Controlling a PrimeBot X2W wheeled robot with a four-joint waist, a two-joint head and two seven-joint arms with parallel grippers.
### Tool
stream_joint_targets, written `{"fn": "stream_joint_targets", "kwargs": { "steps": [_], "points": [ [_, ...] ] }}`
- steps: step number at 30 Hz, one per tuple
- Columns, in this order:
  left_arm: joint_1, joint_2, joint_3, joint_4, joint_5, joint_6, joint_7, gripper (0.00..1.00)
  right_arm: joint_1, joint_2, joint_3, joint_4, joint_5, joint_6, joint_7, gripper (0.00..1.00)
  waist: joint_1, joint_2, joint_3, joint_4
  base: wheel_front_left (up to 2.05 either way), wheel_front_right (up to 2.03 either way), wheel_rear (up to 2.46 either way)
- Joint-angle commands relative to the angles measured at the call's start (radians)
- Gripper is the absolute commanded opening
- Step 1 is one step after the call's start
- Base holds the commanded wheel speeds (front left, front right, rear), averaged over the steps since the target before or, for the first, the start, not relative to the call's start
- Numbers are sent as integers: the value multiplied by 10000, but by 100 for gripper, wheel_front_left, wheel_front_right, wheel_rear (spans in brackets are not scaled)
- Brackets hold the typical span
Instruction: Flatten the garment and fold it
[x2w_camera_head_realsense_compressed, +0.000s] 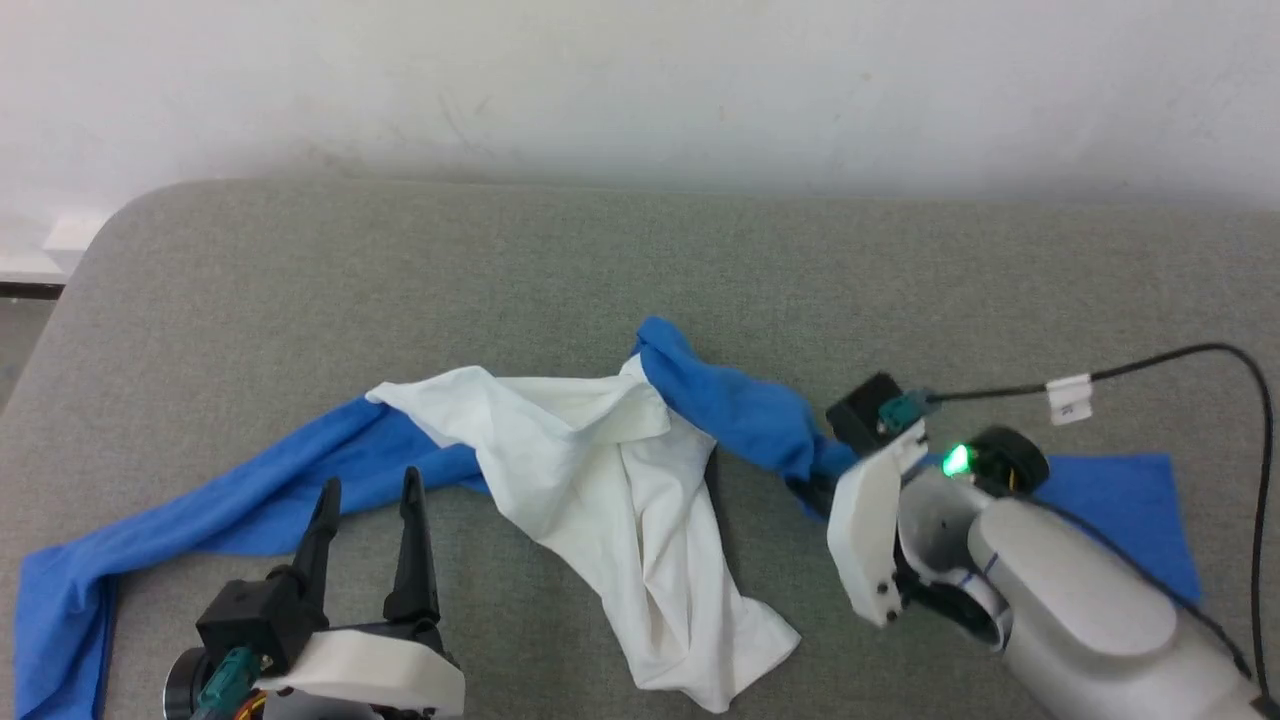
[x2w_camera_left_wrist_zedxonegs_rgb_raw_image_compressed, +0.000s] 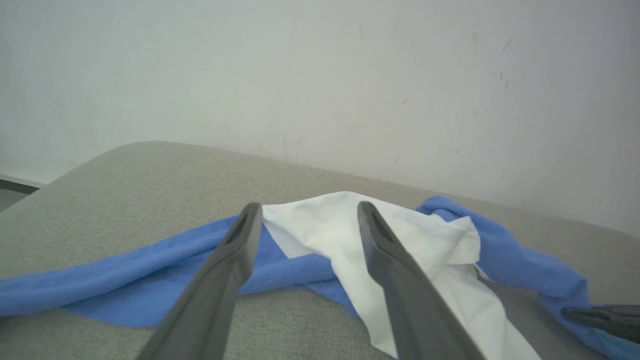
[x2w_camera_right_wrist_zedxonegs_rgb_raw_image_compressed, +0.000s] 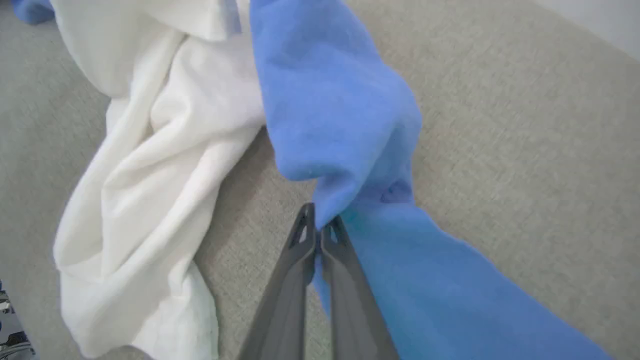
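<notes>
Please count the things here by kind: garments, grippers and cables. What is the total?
Garment: 1
Grippers: 2 (left gripper open; right gripper shut on the garment's blue sleeve)
Cable: 1
Total: 4

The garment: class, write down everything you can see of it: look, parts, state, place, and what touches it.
The garment is a thin, soft shirt with a white body and bright blue sleeves. It lies crumpled and twisted on a grey fabric surface, sleeves stretched to either side, body bunched in the middle. The right gripper is shut on the right sleeve. The open left gripper is by the left sleeve; contact is unclear.
</notes>
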Motion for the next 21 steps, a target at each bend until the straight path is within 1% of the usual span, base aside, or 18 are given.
{"fn": "stream_joint_targets", "kwargs": {
  "steps": [1, 4, 6, 9, 11, 15, 18, 21],
  "points": [
    [-96, -76, 63, 52, 144, -74, -46, 100, -337, -48, -14, -188, 41, -7, -233, 0, -1, 0, -69, -36, 0, 0, 0],
    [-55, -135, 142, 109, 209, -131, -46, 100, -892, -130, -438, -636, 310, -7, -637, 0, -1, 0, -139, -117, 0, 0, 0],
    [-53, -155, 164, 121, 255, -166, -46, 100, -1264, -205, -911, -740, 524, -7, -721, 0, -1, 0, -145, -170, 0, 0, 0],
    [-78, -199, 204, 108, 301, -210, -47, 100, -1711, -283, -2058, -391, 1162, -7, -688, 0, -1, 0, -87, -255, 0, 0, 0],
    [-116, -226, 211, 121, 332, -267, -47, 100, -1883, -422, -2980, 219, 1606, -7, -628, 0, -1, 0, -30, -284, 0, 0, 0],
    [-207, -303, 181, 210, 373, -384, -47, 100, -1752, -947, -4699, 1790, 2061, -7, -735, 0, -1, 0, 51, -256, 0, 0, 0],
    [-241, -353, 214, 291, 391, -448, -47, 100, -1225, -1332, -5646, 2988, 2249, -7, -687, 0, -1, 0, 113, -263, 0, 0, 0],
    [-239, -395, 307, 357, 398, -489, -47, 100, -525, -1591, -6300, 3918, 2469, -7, -565, 0, -1, 0, 153, -338, 0, 0, 0]
  ]
}}
